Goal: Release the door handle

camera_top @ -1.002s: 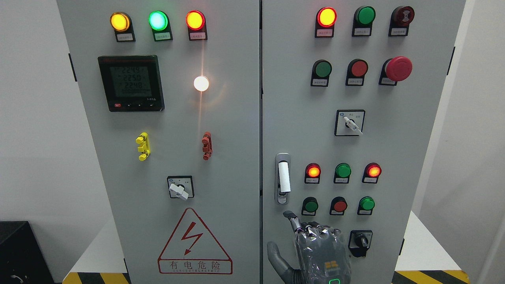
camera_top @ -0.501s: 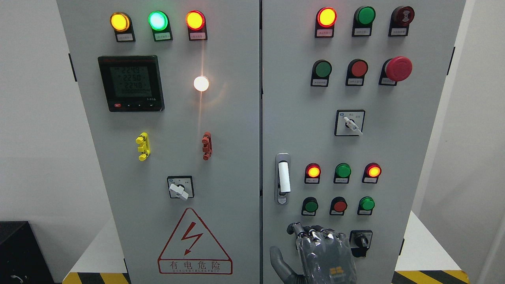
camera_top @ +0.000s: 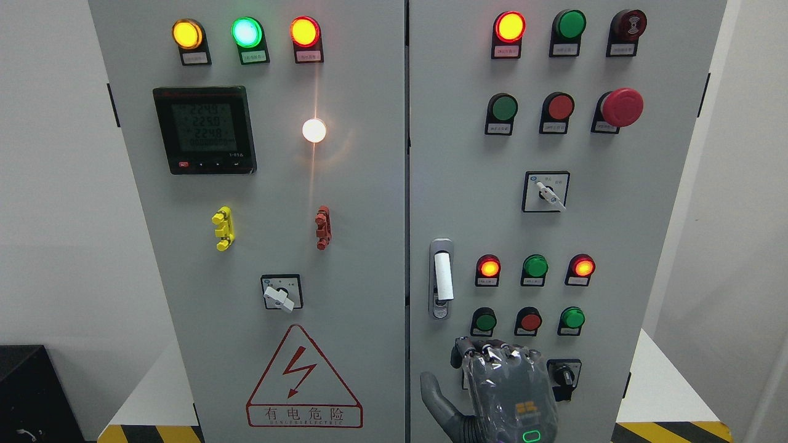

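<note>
The release looks done, judging by the gap: the handle (camera_top: 442,278) stands upright in its recess on the right door (camera_top: 615,154), near the door's left edge, and nothing touches it. The right hand (camera_top: 502,391) hangs just below it, at the bottom of the view, back of the hand toward the camera. Its fingers (camera_top: 486,351) are curled over at the knuckles and hold nothing; the thumb (camera_top: 434,397) sticks out to the left. What the next move calls for, I judge, is moving the hand up in front of the panel without brushing the knob switch (camera_top: 563,375) just to its right or the buttons (camera_top: 529,320) above it. The left hand is out of view.
</note>
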`<action>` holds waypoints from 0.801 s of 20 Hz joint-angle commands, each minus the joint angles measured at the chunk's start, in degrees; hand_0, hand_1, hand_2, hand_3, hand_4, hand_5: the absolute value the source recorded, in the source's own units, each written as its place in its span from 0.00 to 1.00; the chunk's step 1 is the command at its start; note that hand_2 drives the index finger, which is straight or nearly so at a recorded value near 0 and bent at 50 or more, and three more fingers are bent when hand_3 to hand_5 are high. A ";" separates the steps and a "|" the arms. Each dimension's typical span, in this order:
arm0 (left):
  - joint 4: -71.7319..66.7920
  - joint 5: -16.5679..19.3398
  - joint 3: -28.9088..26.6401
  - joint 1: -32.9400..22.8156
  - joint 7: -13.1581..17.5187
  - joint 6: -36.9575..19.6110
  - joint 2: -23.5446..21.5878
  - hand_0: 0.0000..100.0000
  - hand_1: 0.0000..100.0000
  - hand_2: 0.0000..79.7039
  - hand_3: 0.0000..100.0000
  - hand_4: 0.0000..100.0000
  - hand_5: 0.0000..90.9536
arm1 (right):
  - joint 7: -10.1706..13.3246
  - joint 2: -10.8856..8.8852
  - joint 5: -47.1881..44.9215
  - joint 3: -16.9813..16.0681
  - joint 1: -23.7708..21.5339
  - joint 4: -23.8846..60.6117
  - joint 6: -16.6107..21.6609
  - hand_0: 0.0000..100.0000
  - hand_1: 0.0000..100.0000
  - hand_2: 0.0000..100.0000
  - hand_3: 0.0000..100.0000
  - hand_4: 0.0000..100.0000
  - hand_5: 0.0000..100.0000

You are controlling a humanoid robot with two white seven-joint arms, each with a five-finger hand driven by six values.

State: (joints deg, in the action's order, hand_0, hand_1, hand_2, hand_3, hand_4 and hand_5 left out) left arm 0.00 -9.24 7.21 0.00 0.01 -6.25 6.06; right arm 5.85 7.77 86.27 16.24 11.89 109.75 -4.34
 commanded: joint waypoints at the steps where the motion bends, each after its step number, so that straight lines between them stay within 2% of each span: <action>1: -1.67 0.01 0.00 1.49 -0.01 0.01 0.00 0.12 0.56 0.00 0.00 0.00 0.00 | -1.71 0.14 -0.05 -0.07 1.91 0.29 -0.23 0.33 0.28 0.97 1.00 1.00 1.00; 7: -1.67 0.01 0.00 1.49 -0.01 0.01 0.00 0.12 0.56 0.00 0.00 0.00 0.00 | -2.24 0.14 -0.05 0.02 3.76 -0.67 -1.28 0.30 0.29 0.98 1.00 1.00 1.00; 16: -1.67 0.01 0.00 1.49 -0.01 0.01 0.00 0.12 0.56 0.00 0.00 0.00 0.00 | -2.24 0.23 -0.05 -0.33 9.29 -5.95 -3.57 0.28 0.29 0.98 1.00 1.00 1.00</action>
State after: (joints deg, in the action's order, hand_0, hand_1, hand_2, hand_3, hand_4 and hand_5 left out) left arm 0.00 -9.24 7.21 0.00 0.01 -6.25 6.06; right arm 3.65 7.89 86.22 16.17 18.37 107.69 -7.33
